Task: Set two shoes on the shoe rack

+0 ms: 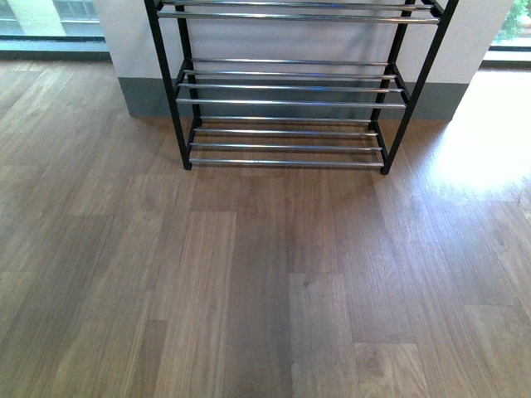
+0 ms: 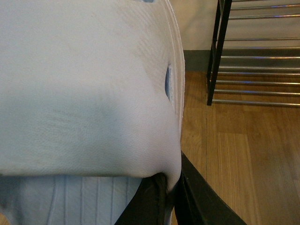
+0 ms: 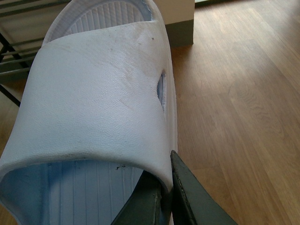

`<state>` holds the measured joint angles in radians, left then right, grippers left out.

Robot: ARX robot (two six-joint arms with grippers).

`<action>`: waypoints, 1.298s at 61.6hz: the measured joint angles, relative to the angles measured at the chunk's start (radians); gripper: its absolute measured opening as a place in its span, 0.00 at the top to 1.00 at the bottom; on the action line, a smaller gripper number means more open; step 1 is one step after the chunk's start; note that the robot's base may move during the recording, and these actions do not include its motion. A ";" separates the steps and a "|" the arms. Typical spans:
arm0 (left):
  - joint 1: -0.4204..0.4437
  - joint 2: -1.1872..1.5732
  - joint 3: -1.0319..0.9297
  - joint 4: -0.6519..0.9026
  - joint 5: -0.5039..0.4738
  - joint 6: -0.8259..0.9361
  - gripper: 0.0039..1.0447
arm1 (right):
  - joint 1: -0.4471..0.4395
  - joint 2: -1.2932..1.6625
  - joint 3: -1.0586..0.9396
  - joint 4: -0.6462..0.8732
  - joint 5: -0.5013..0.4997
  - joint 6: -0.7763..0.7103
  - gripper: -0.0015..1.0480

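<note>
The shoe rack [image 1: 290,99], a black frame with chrome bars, stands against the wall in the front view; no arm or shoe shows there. The rack also shows in the left wrist view [image 2: 253,70] and in the right wrist view [image 3: 18,56]. My left gripper [image 2: 169,194] is shut on the strap edge of a light blue slide sandal [image 2: 84,93], which fills that view. My right gripper [image 3: 168,192] is shut on the strap edge of the other light blue slide sandal [image 3: 98,93]. The grey knit sneakers are out of view.
Wooden floor [image 1: 265,282] stretches in front of the rack. A white wall with a grey skirting [image 1: 149,95] stands behind the rack. Windows [image 1: 50,25] flank it on both sides.
</note>
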<state>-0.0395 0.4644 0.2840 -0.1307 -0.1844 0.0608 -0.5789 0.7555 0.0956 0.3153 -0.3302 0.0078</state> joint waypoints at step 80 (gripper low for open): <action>-0.003 -0.001 -0.003 0.000 -0.003 -0.003 0.98 | 0.000 -0.003 0.000 -0.001 -0.003 0.000 0.98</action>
<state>-0.0425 0.4637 0.2813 -0.1310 -0.1875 0.0578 -0.5793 0.7528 0.0952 0.3141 -0.3336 0.0078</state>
